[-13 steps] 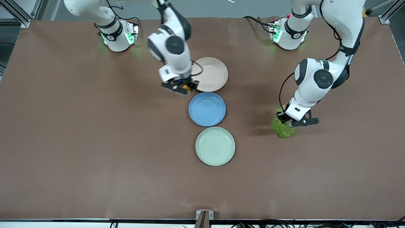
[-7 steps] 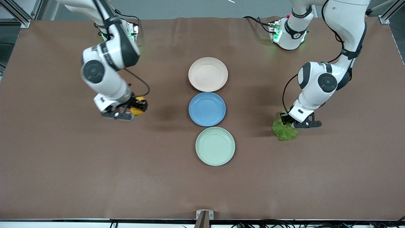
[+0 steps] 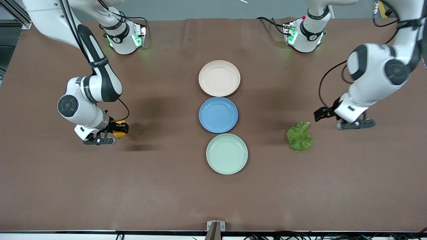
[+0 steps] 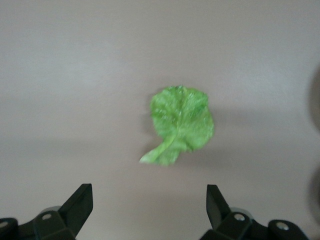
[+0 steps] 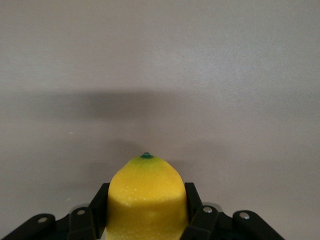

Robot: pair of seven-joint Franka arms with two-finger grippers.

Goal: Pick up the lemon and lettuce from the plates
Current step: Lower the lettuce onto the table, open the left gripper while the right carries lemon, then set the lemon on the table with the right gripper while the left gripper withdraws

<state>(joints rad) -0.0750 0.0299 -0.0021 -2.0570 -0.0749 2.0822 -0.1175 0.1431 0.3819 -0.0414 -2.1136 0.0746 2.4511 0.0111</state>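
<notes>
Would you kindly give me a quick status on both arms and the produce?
Left gripper open, above the table beside the lettuce. Lettuce flat on the table. Right gripper shut on the lemon, low over the table. Nothing in the way.

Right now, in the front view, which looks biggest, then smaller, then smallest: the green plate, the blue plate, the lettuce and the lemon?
1. Green plate and blue plate: nearly alike, and the green one sits nearer the camera, so no ranking.
2. Lettuce, lying on the table.
3. Lemon, partly hidden in the right gripper.
</notes>
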